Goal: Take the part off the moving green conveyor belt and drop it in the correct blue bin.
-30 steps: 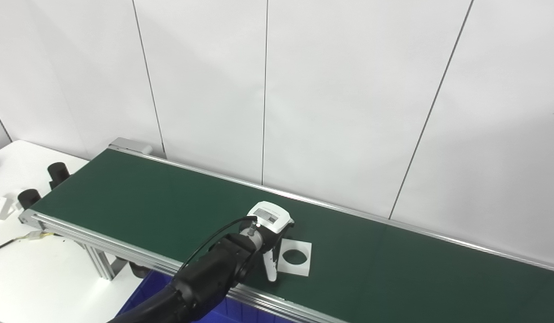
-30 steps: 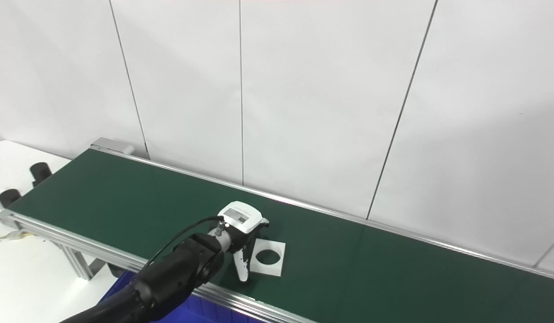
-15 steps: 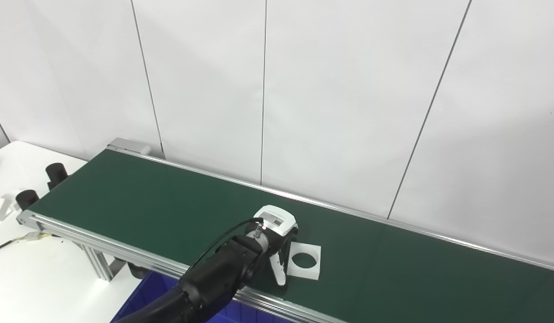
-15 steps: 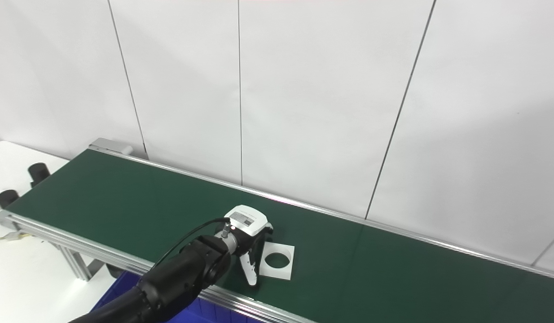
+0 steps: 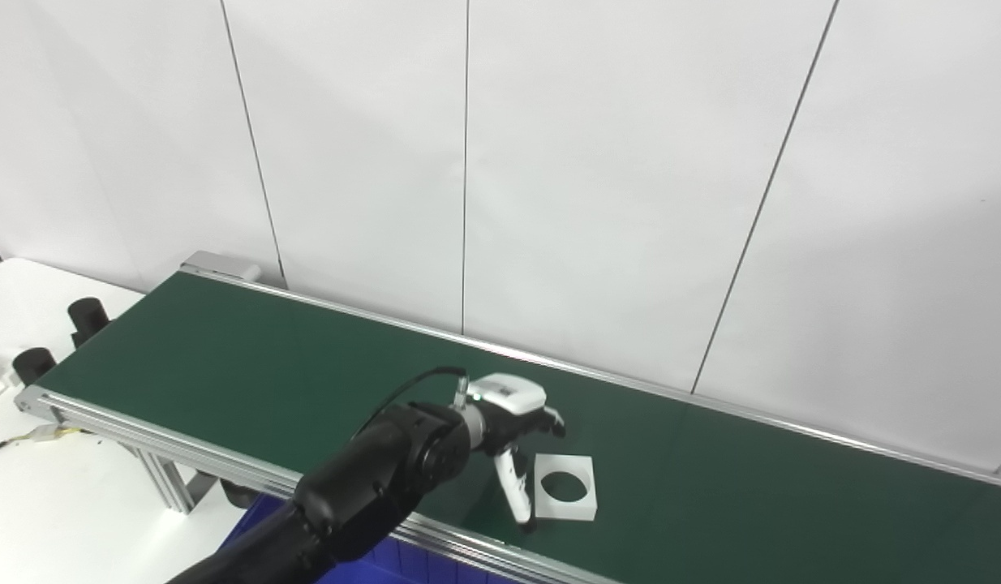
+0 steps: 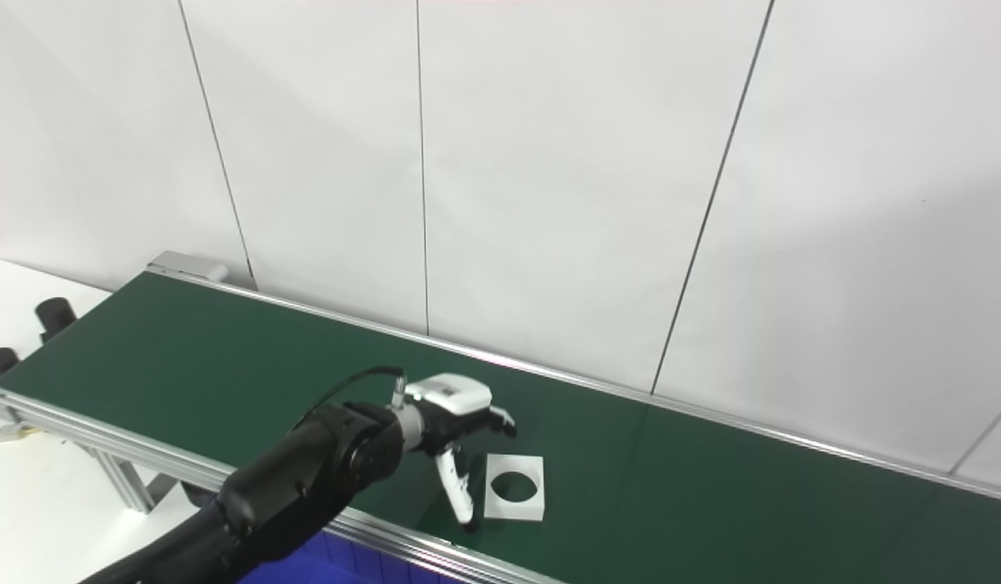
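One white square part [image 5: 565,488] (round hole through it) is lying on the green conveyor belt [image 5: 249,365]; the left hand [image 5: 513,418] is hovering beside it, fingers spread, gripping nothing, white wall panels [image 5: 614,162] behind.

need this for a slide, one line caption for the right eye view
Left hand, fingers apart, reaches beside a flat white square part with a round hole on the green conveyor belt.
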